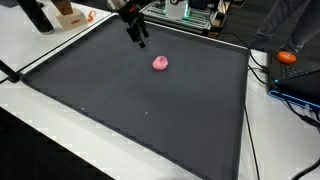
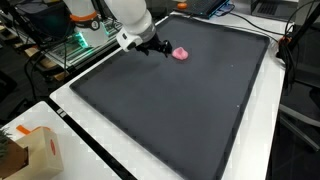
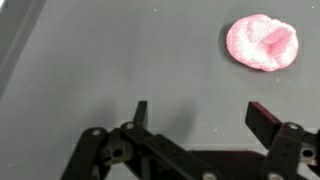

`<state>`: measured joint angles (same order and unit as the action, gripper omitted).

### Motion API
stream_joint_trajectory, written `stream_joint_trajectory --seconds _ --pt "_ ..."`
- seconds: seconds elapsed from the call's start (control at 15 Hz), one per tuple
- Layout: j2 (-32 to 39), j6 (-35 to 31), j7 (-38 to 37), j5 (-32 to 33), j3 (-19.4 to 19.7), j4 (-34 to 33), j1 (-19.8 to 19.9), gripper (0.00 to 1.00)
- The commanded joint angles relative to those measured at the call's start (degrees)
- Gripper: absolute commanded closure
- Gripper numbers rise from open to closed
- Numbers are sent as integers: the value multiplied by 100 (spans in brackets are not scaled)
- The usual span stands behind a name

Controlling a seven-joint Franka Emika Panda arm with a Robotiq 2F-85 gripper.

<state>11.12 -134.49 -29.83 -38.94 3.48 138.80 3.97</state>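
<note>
Black two-finger gripper [image 3: 200, 112], jaws spread wide and holding nothing, hovering low over the dark grey mat [image 3: 120, 50], with the small roundish soft-looking pink lump [image 3: 262, 42] resting on it farther ahead, just right of the jaw gap, near but apart.

The wrist view cuts off the gripper [image 3: 200, 108] at six o'clock; an exterior view crops the cardboard box [image 2: 30, 155] at seven o'clock.
</note>
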Motion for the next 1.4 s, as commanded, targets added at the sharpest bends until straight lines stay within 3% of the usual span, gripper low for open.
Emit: stream_joint_trajectory --seconds 0.0,0.87,1.33 --pt "138 -33 36 -101 29 -60 -28 0" --pt "877 161 -34 255 -24 -1119 -214 0" --pt "1296 90 268 1739 -128 -1908 -623 0"
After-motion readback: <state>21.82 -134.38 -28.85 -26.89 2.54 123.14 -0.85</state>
